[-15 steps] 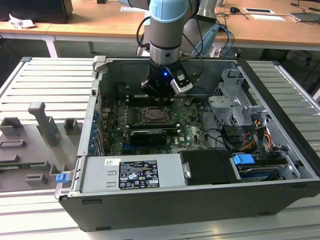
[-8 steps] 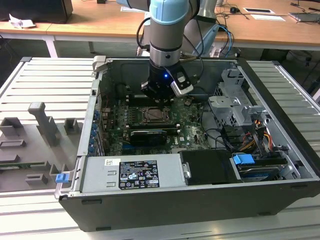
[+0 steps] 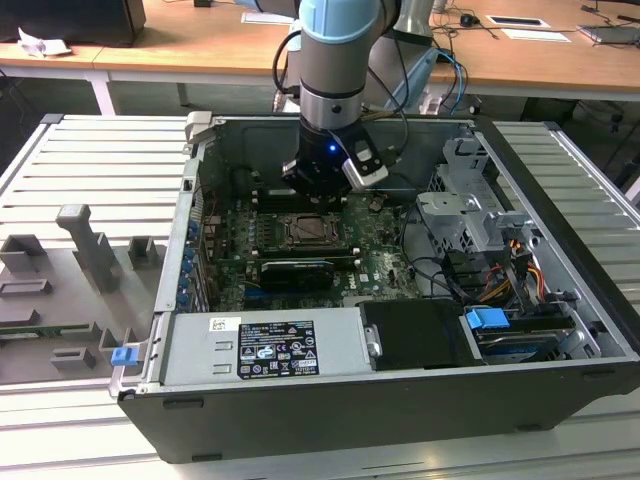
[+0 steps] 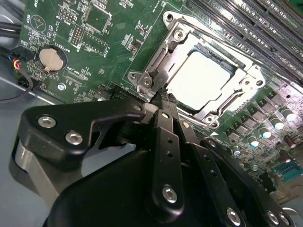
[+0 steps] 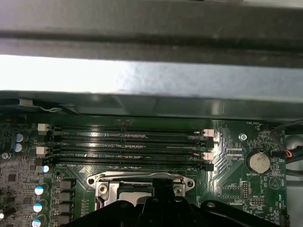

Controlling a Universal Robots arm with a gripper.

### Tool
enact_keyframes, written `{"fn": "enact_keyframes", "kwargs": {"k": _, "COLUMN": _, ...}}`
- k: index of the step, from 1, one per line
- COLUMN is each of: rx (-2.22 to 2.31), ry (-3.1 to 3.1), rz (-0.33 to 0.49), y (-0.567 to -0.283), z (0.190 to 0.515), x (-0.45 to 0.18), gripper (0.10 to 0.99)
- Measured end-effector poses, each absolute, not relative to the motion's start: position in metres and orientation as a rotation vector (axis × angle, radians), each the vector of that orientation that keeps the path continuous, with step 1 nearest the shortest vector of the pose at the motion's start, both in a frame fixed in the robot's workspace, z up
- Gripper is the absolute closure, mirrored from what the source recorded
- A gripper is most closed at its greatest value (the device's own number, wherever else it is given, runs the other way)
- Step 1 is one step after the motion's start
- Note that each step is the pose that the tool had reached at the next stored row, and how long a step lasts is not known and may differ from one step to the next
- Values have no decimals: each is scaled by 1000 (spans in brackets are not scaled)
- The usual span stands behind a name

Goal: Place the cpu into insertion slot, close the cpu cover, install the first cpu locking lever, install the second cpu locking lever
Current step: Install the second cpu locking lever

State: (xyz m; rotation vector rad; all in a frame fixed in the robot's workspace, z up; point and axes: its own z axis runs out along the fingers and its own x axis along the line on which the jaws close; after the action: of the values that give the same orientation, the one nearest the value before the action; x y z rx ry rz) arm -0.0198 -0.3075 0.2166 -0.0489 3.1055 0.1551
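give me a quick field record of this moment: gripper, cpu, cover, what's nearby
gripper: gripper low over the motherboard, fingertips together at a corner of the cpu cover
cpu: cpu lies flat in the insertion slot, pale top showing
cover: down around the cpu, which shows through its window
nearby: coin battery; memory slots beside the socket
enclosure: open computer case

A ribbed grey worktop (image 3: 90,160) carries the open computer case (image 3: 400,400). Grey fixture blocks (image 3: 85,245) lie beside the case, on the exterior view's left.
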Motion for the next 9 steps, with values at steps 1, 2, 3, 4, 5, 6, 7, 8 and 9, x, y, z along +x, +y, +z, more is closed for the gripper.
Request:
{"fn": "enact_keyframes", "kwargs": {"k": 1, "rx": -49, "ry": 3106, "rz": 155, "y": -309, "z": 217, "x": -20, "gripper": 980}}
{"fn": "enact_keyframes", "kwargs": {"k": 2, "rx": -49, "ry": 3106, "rz": 155, "y": -310, "z": 217, "x": -20, "gripper": 980}}
{"fn": "enact_keyframes", "kwargs": {"k": 3, "rx": -49, "ry": 3106, "rz": 155, "y": -312, "z": 216, "x": -20, "gripper": 980}}
{"fn": "enact_keyframes", "kwargs": {"k": 4, "rx": -49, "ry": 3106, "rz": 155, "y": -314, "z": 216, "x": -20, "gripper": 980}}
{"fn": "enact_keyframes", "kwargs": {"k": 5, "rx": -49, "ry": 3106, "rz": 155, "y": -315, "z": 216, "x": -20, "gripper": 980}}
{"fn": "enact_keyframes", "kwargs": {"k": 6, "rx": -49, "ry": 3106, "rz": 155, "y": -316, "z": 216, "x": -20, "gripper": 980}}
{"fn": "enact_keyframes", "kwargs": {"k": 7, "rx": -49, "ry": 3106, "rz": 155, "y": -317, "z": 216, "x": -20, "gripper": 980}}
{"fn": "enact_keyframes", "kwargs": {"k": 8, "rx": -49, "ry": 3105, "rz": 155, "y": -317, "z": 216, "x": -20, "gripper": 980}}
{"fn": "enact_keyframes", "kwargs": {"k": 9, "rx": -49, "ry": 3106, "rz": 155, "y": -317, "z": 216, "x": -20, "gripper": 980}}
